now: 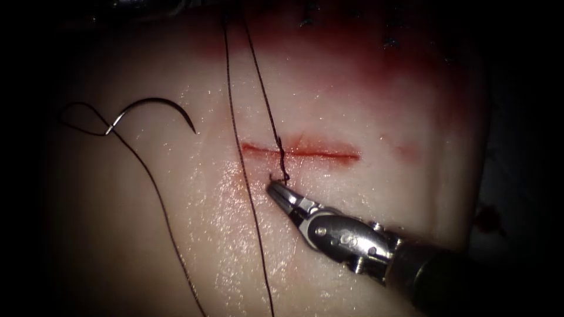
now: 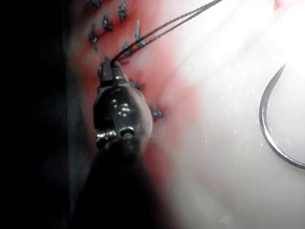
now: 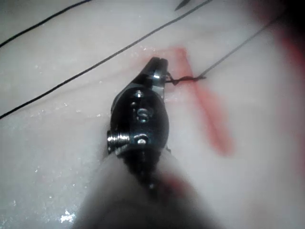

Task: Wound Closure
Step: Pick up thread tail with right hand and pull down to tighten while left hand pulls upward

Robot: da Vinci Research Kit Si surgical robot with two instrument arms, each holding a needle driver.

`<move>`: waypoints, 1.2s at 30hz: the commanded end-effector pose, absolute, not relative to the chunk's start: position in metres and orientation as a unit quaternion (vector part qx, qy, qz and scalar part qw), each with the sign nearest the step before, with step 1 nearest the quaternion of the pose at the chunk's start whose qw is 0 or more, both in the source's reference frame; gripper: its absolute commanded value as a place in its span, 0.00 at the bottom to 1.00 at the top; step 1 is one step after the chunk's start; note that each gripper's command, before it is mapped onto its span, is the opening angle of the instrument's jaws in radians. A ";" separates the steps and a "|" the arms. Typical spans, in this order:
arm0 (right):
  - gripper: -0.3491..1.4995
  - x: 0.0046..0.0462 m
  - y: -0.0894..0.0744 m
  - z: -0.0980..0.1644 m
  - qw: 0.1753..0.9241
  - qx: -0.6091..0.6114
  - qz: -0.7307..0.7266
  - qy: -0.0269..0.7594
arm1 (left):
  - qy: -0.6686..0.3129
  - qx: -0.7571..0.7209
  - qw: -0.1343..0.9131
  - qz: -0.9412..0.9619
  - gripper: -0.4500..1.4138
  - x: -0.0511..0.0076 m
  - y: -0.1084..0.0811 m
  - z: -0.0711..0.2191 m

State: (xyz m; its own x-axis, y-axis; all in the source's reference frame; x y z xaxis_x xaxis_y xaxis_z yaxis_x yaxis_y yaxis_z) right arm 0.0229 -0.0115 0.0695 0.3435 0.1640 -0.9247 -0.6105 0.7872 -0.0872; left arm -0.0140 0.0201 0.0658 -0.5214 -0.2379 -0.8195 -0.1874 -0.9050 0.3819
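While the curved needle [image 1: 154, 111] lies free left of the cut [image 1: 301, 152], the right tool [image 1: 275, 189] pinches limp, slippery thread [image 1: 281, 158]; the left tool [image 2: 110, 64] clamps both strands.

my jaws [image 3: 157, 64] sit closed on a short end of thread [image 3: 183, 79], just beside the cut [image 3: 209, 114] in the tissue [image 3: 57, 157]. from there a strand crosses the cut. two more lengths of thread lie slantwise on the tissue beyond my tip.

Right end effector [image 1: 275, 189] – polished silver wrist with round screws – on a dark shaft [image 1: 446, 276].
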 end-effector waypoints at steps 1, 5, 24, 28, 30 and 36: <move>0.00 0.0236 -0.012 0.070 0.790 -0.214 0.243 0.521 | -0.227 0.487 0.012 -0.844 0.05 -0.0144 0.021 0.066; 0.00 0.0239 -0.013 0.069 0.788 -0.210 0.238 0.528 | -0.236 0.475 0.010 -0.848 0.05 -0.0142 0.024 0.067; 0.00 0.0255 -0.016 0.068 0.786 -0.203 0.225 0.538 | -0.261 0.446 0.000 -0.856 0.05 -0.0150 0.027 0.067; 0.00 0.0249 -0.015 0.069 0.788 -0.206 0.227 0.534 | -0.263 0.448 -0.006 -0.855 0.05 -0.0157 0.028 0.068; 0.00 0.0247 -0.014 0.069 0.788 -0.206 0.226 0.534 | -0.266 0.444 -0.008 -0.856 0.05 -0.0162 0.029 0.068; 0.00 0.0247 -0.014 0.071 0.789 -0.210 0.227 0.530 | -0.282 0.435 -0.009 -0.855 0.05 -0.0176 0.030 0.069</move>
